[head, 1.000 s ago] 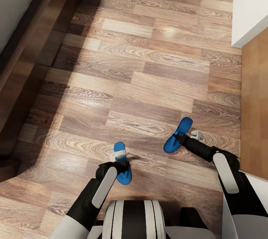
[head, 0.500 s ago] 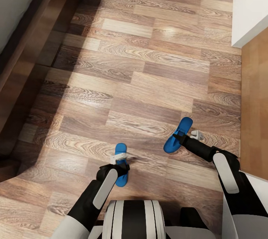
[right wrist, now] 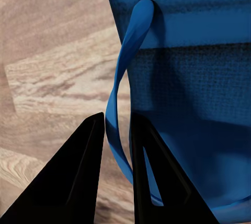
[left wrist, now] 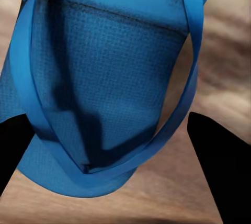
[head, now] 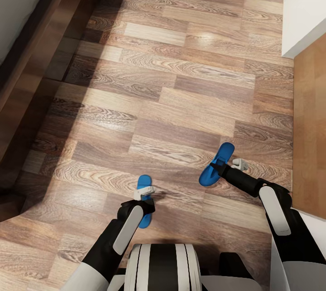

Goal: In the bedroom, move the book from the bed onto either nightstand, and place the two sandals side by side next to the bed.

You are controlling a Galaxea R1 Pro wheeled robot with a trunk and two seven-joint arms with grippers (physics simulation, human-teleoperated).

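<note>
Blue against pale wood: from the head view, two sandals hung above the floor (head: 181, 100), well apart, with the bed (head: 27, 55) along the left edge. The left tool (head: 144, 200) sat over the left sandal (head: 144, 183), the right tool (head: 216, 167) over the right sandal (head: 223, 151), probably so both could be carried toward the bed together.

From the left wrist, the left tool (left wrist: 112, 150) stood wide open, its fingers (left wrist: 219, 161) either side of the sandal (left wrist: 104, 77) and its straps, holding the sandal by them.

From the right wrist, the right tool (right wrist: 117, 145) was nearly closed, its fingers (right wrist: 78, 177) pinching the strap (right wrist: 125, 77) of the sandal (right wrist: 198, 103).
</note>
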